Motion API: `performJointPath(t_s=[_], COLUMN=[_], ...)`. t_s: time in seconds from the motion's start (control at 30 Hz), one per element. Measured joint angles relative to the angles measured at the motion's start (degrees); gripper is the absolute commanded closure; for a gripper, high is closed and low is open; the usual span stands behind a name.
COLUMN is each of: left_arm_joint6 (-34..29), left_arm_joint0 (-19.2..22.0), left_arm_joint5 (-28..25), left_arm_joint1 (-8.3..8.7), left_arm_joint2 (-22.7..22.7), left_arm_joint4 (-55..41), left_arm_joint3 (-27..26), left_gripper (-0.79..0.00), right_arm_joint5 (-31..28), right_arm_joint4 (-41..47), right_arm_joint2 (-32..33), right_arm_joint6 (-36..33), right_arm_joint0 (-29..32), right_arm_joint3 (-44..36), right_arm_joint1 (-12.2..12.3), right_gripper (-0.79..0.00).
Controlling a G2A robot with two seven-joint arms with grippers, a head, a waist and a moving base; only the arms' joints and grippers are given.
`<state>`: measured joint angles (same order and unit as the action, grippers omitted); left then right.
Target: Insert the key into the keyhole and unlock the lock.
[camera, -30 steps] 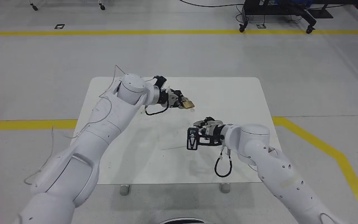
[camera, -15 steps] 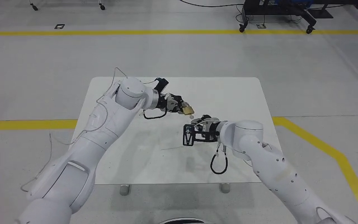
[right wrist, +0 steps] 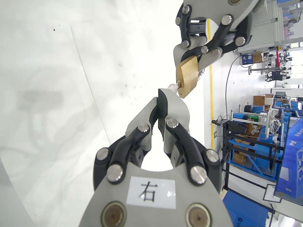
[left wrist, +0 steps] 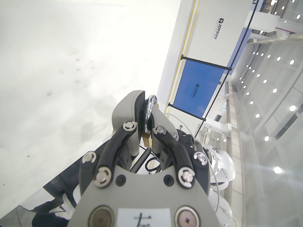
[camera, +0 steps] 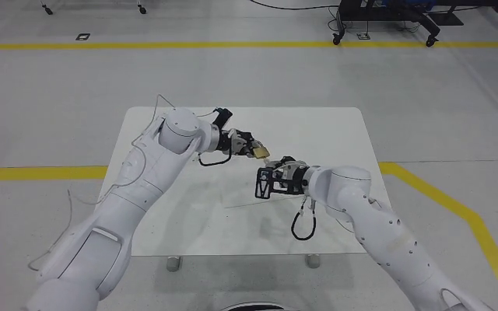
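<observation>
Brass padlock (camera: 261, 152) hangs above the white table (camera: 327, 124) in the top view. The left gripper (camera: 250, 146) pinches it, and the right gripper (camera: 265, 183) is just beside it.

In the left wrist view those fingers clamp the steel shackle (left wrist: 149, 106). It is rigid, smooth metal, and the heavy body would likely pivot if pushed.

In the right wrist view, tightly pressed pads are empty just short of the small key (right wrist: 172, 87), with its tip in the keyhole (right wrist: 180, 85). The key looks thin and slippery, and is probably best held by its bow.
</observation>
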<state>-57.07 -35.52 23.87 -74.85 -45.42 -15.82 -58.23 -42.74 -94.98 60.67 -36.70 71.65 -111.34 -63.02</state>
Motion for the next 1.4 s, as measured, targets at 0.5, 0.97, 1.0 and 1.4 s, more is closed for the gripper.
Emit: performJointPath(t_s=[0.5, 0.97, 1.0, 1.4], left_arm_joint6=[7.12, 16.45, 16.45, 13.69], left_arm_joint0=[-3.53, -8.22, -8.21, -8.29], left_arm_joint5=[-0.21, -8.78, -8.92, -7.59], left_arm_joint1=[0.16, -0.72, -0.71, -0.36], left_arm_joint2=[-4.84, -8.47, -8.47, -9.15], left_arm_joint4=[-6.94, -14.55, -14.22, -12.02], left_arm_joint3=[0.44, -1.63, -1.76, -2.32], left_gripper=[0.0, 0.0, 0.0, 0.0], right_arm_joint5=[6.56, 13.27, 13.84, 17.41], right_arm_joint4=[3.62, 2.69, 2.49, -0.46], right_arm_joint2=[7.79, 5.52, 4.54, 0.98], right_arm_joint6=[9.45, 29.2, 29.36, 26.62], right_arm_joint0=[5.19, 4.11, 3.33, -0.75], right_arm_joint3=[-1.82, 7.13, 8.02, 11.39], right_arm_joint1=[0.85, 0.1, -0.12, -1.22], right_gripper=[-0.597, -0.339, -0.342, -0.348])
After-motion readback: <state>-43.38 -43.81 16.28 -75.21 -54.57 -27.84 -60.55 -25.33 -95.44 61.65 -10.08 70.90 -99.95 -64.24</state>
